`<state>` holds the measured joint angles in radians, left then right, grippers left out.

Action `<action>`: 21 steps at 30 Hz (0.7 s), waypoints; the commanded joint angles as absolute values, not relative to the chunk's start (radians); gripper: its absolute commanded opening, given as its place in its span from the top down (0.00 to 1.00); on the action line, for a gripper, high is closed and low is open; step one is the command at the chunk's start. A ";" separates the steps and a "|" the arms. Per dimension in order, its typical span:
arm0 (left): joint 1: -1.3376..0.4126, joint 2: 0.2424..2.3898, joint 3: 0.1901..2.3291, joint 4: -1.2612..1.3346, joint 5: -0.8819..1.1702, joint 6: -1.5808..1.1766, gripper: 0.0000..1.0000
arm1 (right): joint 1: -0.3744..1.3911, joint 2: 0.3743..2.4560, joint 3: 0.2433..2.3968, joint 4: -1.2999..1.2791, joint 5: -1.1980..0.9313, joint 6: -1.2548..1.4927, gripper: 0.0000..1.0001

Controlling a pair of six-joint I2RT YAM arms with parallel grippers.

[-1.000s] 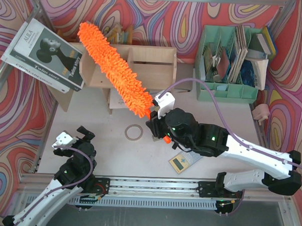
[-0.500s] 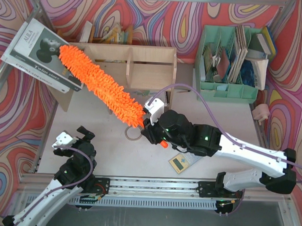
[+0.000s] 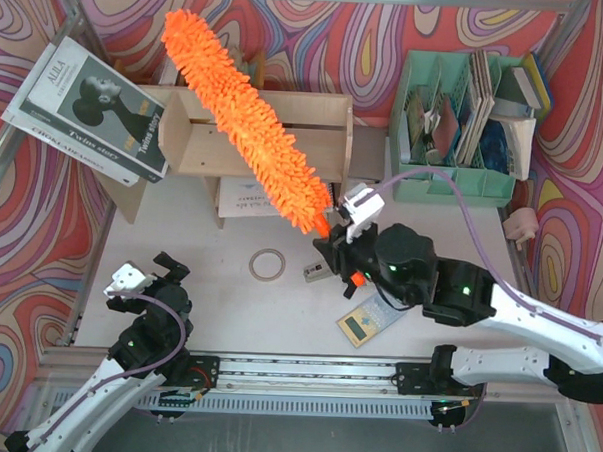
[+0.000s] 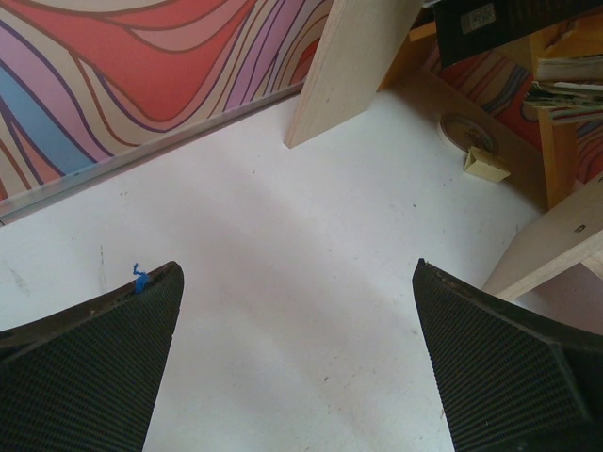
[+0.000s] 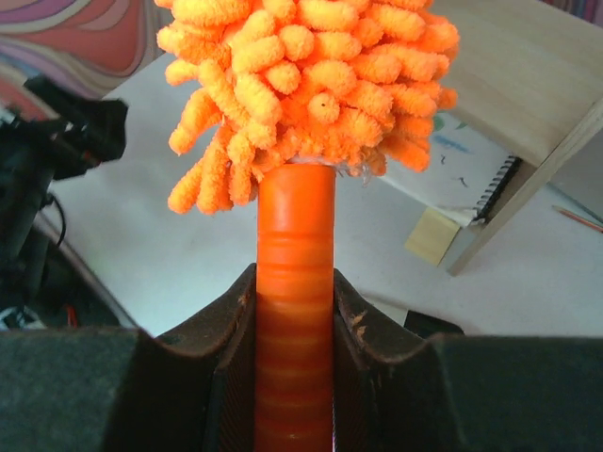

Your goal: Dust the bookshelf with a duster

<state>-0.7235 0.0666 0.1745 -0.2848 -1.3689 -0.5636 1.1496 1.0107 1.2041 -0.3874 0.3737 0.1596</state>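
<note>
The light plywood bookshelf [image 3: 287,110] stands at the back middle of the table. The long orange fluffy duster [image 3: 241,118] lies slantwise over its top, tip toward the back left, handle end at the shelf's front right. My right gripper [image 3: 342,250] is shut on the orange handle [image 5: 294,273], just below the shaggy head [image 5: 311,85]. In the right wrist view a corner of the bookshelf [image 5: 528,85] shows at the right. My left gripper [image 3: 149,279] rests near the front left, open, with only bare table between its fingers [image 4: 490,367].
A black-and-white book [image 3: 86,107] leans at the back left. A mint-green file organizer [image 3: 461,128] with papers stands at the back right. On the table lie a ring [image 3: 268,265], a small calculator [image 3: 362,324] and a yellow block [image 4: 488,165].
The duster swung from lying low toward the left book back up across the shelf top. My right gripper moved right and slightly back with the handle. The left arm stayed still.
</note>
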 commanded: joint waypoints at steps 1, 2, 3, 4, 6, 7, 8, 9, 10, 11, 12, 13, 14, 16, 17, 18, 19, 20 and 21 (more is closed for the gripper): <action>-0.718 0.065 0.158 -0.265 -1.365 -0.546 0.01 | 1.149 1.148 1.294 -0.396 0.506 0.208 1.00; -0.718 0.064 0.158 -0.265 -1.365 -0.547 0.02 | 1.149 1.166 1.296 -0.396 0.500 0.212 1.00; -0.718 0.063 0.158 -0.266 -1.365 -0.548 0.01 | 1.148 1.185 1.294 -0.389 0.489 0.214 1.00; -0.718 0.061 0.157 -0.265 -1.365 -0.548 0.02 | 1.149 1.198 1.291 -0.379 0.475 0.215 1.00; -0.718 0.059 0.157 -0.265 -1.366 -0.547 0.01 | 1.148 1.217 1.289 -0.365 0.451 0.218 1.00; -0.718 0.058 0.157 -0.265 -1.366 -0.548 0.02 | 1.149 1.228 1.293 -0.364 0.439 0.217 1.00; -0.718 0.058 0.156 -0.265 -1.366 -0.548 0.02 | 1.149 1.236 1.297 -0.363 0.427 0.214 1.00; -0.718 0.057 0.156 -0.265 -1.365 -0.548 0.02 | 1.149 1.241 1.299 -0.363 0.415 0.211 1.00; -0.718 0.057 0.156 -0.265 -1.365 -0.548 0.02 | 1.149 1.244 1.300 -0.362 0.399 0.206 1.00; -0.718 0.057 0.156 -0.265 -1.365 -0.547 0.02 | 1.148 1.242 1.296 -0.355 0.378 0.197 1.00; -0.718 0.058 0.156 -0.265 -1.365 -0.546 0.02 | 1.148 1.239 1.290 -0.348 0.357 0.188 1.00; -0.718 0.057 0.156 -0.265 -1.365 -0.546 0.02 | 1.148 1.233 1.283 -0.334 0.329 0.178 1.00; -0.718 0.058 0.156 -0.265 -1.365 -0.546 0.01 | 1.148 1.223 1.274 -0.317 0.294 0.168 1.00; -0.718 0.057 0.156 -0.264 -1.365 -0.546 0.01 | 1.149 1.192 1.250 -0.279 0.218 0.149 1.00; -0.718 0.057 0.156 -0.265 -1.365 -0.546 0.02 | 1.149 1.168 1.234 -0.254 0.182 0.135 1.00; -0.718 0.057 0.156 -0.265 -1.365 -0.546 0.02 | 1.149 1.149 1.218 -0.230 0.147 0.123 1.00; -0.718 0.057 0.156 -0.265 -1.365 -0.546 0.02 | 1.149 1.130 1.205 -0.211 0.118 0.114 1.00; -0.718 0.058 0.156 -0.265 -1.365 -0.546 0.02 | 1.149 1.114 1.190 -0.183 0.102 0.106 1.00; -0.718 0.057 0.156 -0.265 -1.365 -0.546 0.02 | 1.148 1.091 1.168 -0.159 0.099 0.103 1.00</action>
<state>-0.7235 0.0666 0.1745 -0.2844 -1.3689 -0.5632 1.1454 1.1820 1.2060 -0.3447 0.2146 0.1585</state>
